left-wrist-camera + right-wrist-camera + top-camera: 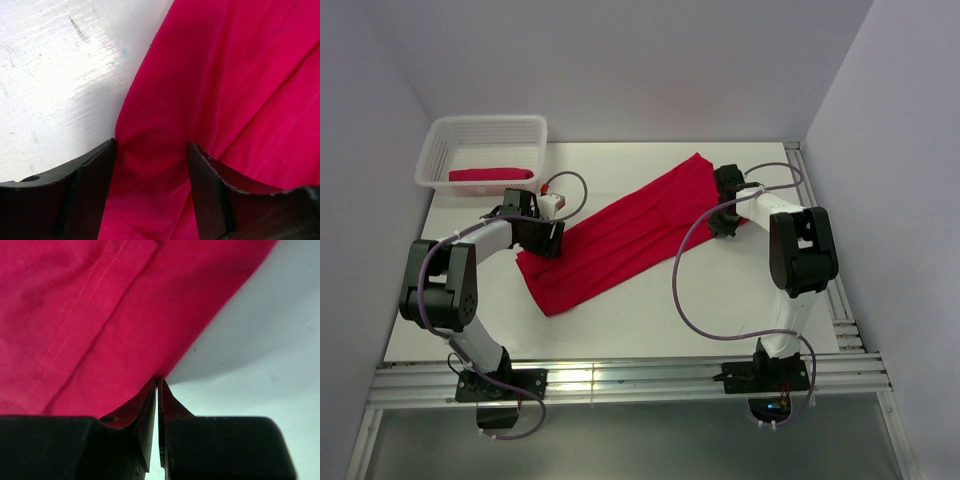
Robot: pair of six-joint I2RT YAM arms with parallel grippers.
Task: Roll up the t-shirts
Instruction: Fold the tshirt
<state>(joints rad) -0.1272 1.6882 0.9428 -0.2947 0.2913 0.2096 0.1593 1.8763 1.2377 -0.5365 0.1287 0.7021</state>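
Flat t-shirt (625, 235) runs diagonally, near-left to far-right. At its near-left end the left gripper (151, 150) straddles the cloth, jaws apart; the right gripper (158, 381), nearly together, pinches the far-right edge. 2nd t-shirt (492, 174) sits in basket (438, 150).

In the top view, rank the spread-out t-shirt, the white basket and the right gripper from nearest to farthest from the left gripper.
1. spread t-shirt: its lower end lies between the left gripper's fingers.
2. white basket: just behind, to the left.
3. right gripper: far right, at the shirt's other end.
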